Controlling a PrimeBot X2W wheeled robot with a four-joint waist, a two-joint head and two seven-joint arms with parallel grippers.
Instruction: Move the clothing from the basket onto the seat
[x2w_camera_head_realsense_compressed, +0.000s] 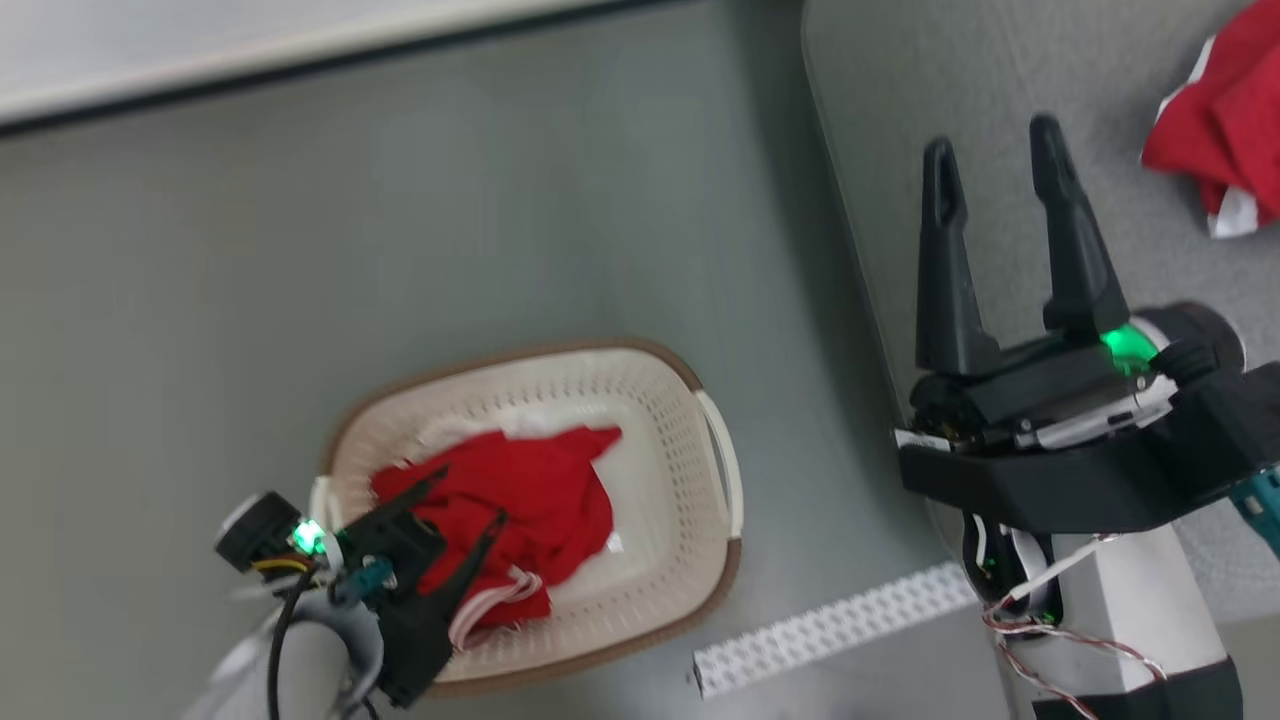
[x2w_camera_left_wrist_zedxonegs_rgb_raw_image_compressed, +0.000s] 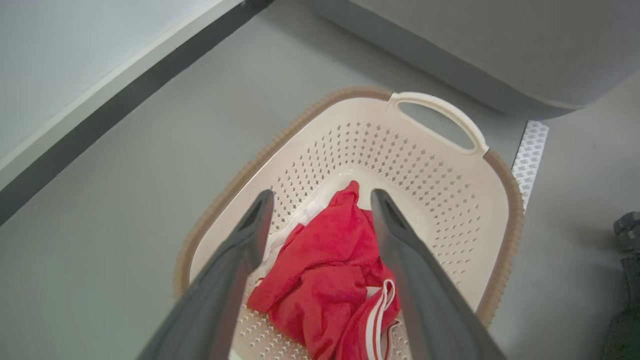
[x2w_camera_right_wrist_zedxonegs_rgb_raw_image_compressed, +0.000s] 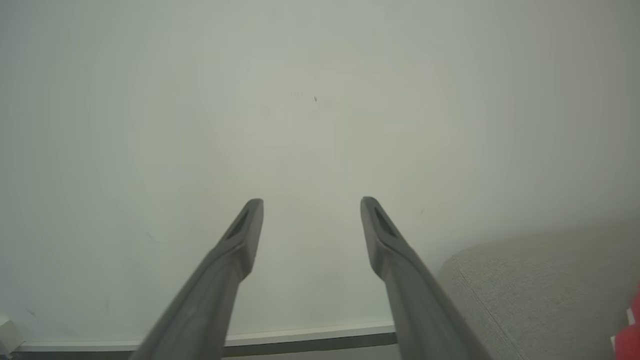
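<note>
- One big grey seat (x2w_camera_head_realsense_compressed: 1000, 80) is filling the right side of the room, and it is already carrying part of the load.
- Beside the seat's corner, but apart from it, the basket (x2w_camera_head_realsense_compressed: 670, 440) is sitting on the floor (x2w_camera_head_realsense_compressed: 500, 200).
- Inside the basket a red heap (x2w_camera_head_realsense_compressed: 540, 490) is lying bunched toward the near end, showing a white-striped band, with some pale cloth peeking out under it. I am judging this to be the work left. How many pieces are tangled there I cannot tell.
- Up on the seat, a red garment (x2w_camera_head_realsense_compressed: 1225, 120) with white trim is lying toward the cushion's far side. That much I am counting as done, so I am putting the job at partway through, perhaps around half.
- Over the seat's edge the right gripper (x2w_camera_head_realsense_compressed: 992, 138) is hanging with its fingers spread wide and carrying nothing. Its wrist view is looking at a pale wall and a corner of the cushion.
- Above the basket the left gripper (x2w_camera_head_realsense_compressed: 470, 497) is hanging, fingers likewise spread wide. From its wrist they are framing the heap on either side without pinching it. Whether the tips are touching the cloth I cannot tell. To me it is looking poised for the next pick.
- On the floor between basket and seat, a white strip (x2w_camera_head_realsense_compressed: 830, 630) is lying.
</note>
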